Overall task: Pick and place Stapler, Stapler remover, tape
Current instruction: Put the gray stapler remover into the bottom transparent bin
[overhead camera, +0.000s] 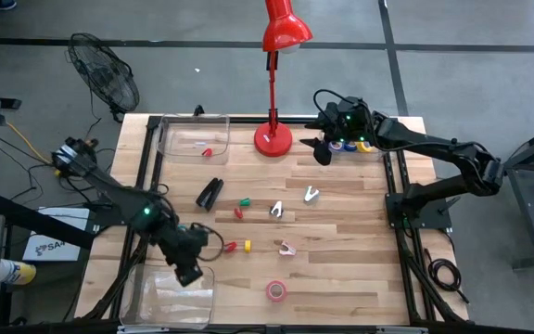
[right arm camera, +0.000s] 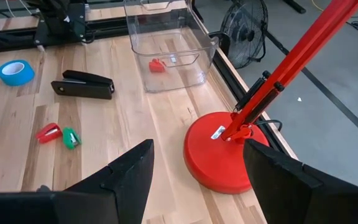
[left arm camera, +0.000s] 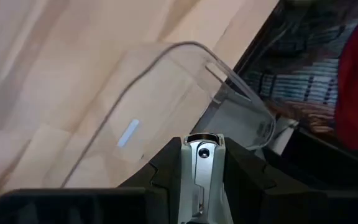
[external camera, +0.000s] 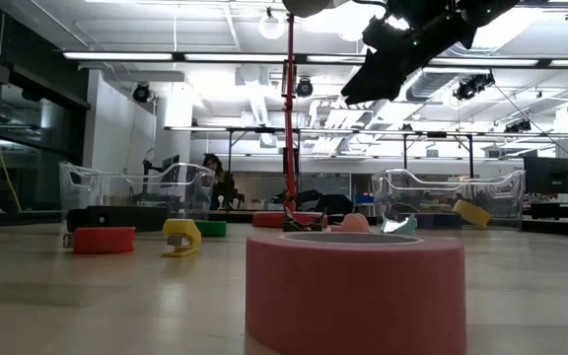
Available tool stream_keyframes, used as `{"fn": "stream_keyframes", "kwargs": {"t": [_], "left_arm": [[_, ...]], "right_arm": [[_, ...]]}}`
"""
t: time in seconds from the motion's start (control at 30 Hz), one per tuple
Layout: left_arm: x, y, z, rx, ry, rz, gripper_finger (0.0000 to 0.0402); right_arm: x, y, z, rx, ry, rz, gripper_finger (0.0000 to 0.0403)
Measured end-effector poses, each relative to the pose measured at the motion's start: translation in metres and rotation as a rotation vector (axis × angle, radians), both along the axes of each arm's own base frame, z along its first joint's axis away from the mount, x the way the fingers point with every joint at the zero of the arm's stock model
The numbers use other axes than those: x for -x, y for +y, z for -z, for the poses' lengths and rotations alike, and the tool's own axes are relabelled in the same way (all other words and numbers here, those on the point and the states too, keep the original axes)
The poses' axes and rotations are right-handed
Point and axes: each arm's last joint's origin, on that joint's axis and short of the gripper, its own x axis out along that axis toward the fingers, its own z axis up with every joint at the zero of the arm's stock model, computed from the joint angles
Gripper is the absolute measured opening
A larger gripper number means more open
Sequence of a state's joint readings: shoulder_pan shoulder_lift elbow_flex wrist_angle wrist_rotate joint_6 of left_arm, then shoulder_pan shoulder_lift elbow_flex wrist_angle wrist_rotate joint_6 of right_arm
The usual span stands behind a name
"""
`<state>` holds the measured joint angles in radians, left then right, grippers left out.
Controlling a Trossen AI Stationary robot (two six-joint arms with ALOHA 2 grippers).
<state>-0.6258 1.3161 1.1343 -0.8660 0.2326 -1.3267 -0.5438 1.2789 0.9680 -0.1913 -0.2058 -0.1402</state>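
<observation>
My left gripper (overhead camera: pixel 190 269) hangs over the far right corner of the clear bin (overhead camera: pixel 170 295) at the table's near left, shut on a stapler remover (left arm camera: pixel 201 163) with black sides and a silver middle. The black stapler (overhead camera: pixel 209 193) lies flat on the table left of centre. A pink tape roll (overhead camera: pixel 276 290) lies flat near the front edge, and a blue one (right arm camera: pixel 14 71) lies nearer the front than the stapler. My right gripper (overhead camera: pixel 324 150) hovers open beside the red lamp's base (overhead camera: pixel 273 140), with more tape rolls (overhead camera: pixel 352 146) under its wrist. My left gripper has the stapler remover between its two fingers; its silver riveted middle (left arm camera: pixel 199 149) sticks out past the fingertips. The fingers slant downward toward the bin. The remover is lifted clear, above the bin's rim (left arm camera: pixel 185 46). The contact itself is hidden by the gripper.
A second clear bin (overhead camera: pixel 193 137) at the far left holds a small red piece (overhead camera: pixel 207 151). More stapler removers (overhead camera: pixel 311 194) (overhead camera: pixel 276 210) (overhead camera: pixel 287 248) and small red, green and yellow pieces (overhead camera: pixel 241 206) lie mid-table. A fan (overhead camera: pixel 105 74) stands on the floor beyond the table's far left corner.
</observation>
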Motion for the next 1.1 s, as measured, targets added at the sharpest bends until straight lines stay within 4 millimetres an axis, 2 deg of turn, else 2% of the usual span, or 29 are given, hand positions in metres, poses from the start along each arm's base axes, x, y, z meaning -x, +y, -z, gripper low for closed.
{"fn": "stream_keyframes", "kwargs": {"t": [0.2, 0.37, 0.77, 0.93, 1.1], "left_arm": [[-0.012, -0.022, 0.022, -0.011, 0.045, 0.037, 0.0084], [-0.020, -0.032, 0.045, -0.068, 0.108, 0.085, 0.0084], [-0.033, -0.040, 0.085, -0.226, 0.118, 0.322, 0.0084], [-0.035, -0.041, 0.095, -0.285, 0.098, 0.438, 0.0108], [-0.035, -0.040, 0.100, -0.308, 0.109, 0.490, 0.0115]], "right_arm": [[0.000, 0.000, 0.000, -0.003, -0.001, -0.004, 0.0238], [0.000, 0.000, 0.001, -0.007, 0.005, -0.005, 0.0238], [0.002, 0.001, 0.003, -0.026, 0.033, -0.009, 0.0238], [0.002, 0.002, 0.005, -0.034, 0.046, -0.009, 0.0238], [0.003, 0.002, 0.005, -0.039, 0.054, -0.009, 0.0238]]}}
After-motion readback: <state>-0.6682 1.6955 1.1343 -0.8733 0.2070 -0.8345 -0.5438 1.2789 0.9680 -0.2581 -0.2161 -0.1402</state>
